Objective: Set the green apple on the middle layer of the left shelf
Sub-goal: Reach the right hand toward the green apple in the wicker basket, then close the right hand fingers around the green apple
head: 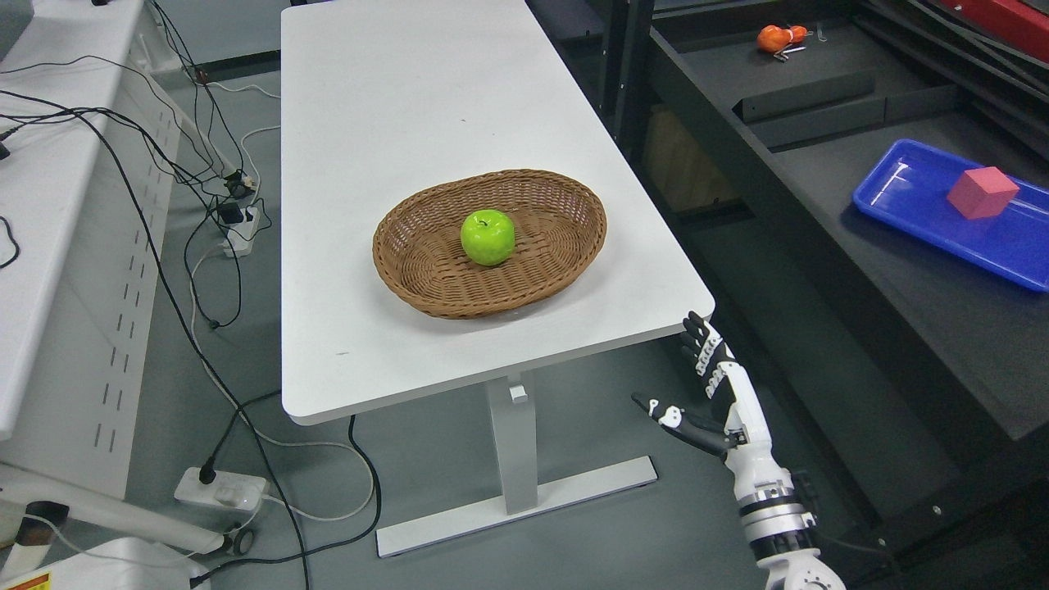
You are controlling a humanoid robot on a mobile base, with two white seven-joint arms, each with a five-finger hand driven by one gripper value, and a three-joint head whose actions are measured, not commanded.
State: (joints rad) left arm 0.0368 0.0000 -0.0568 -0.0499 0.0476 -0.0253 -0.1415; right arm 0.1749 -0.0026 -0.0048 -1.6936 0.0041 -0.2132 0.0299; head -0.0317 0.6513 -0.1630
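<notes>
Right now the green apple (488, 237), smooth and glossy with a short stem, sits near the middle of an oval woven wicker basket (426, 287) whose raised rim probably keeps it from rolling on the flat white tabletop (369, 106). The right robot hand (697, 385) hangs beside and below the tabletop's near right corner, fingers spread and grasping nothing, well apart from the apple, so I judge the pickup not yet begun. On the dark shelf (901, 328) to the right, a blue plastic tray (918, 205) carries a red cube (982, 192).
</notes>
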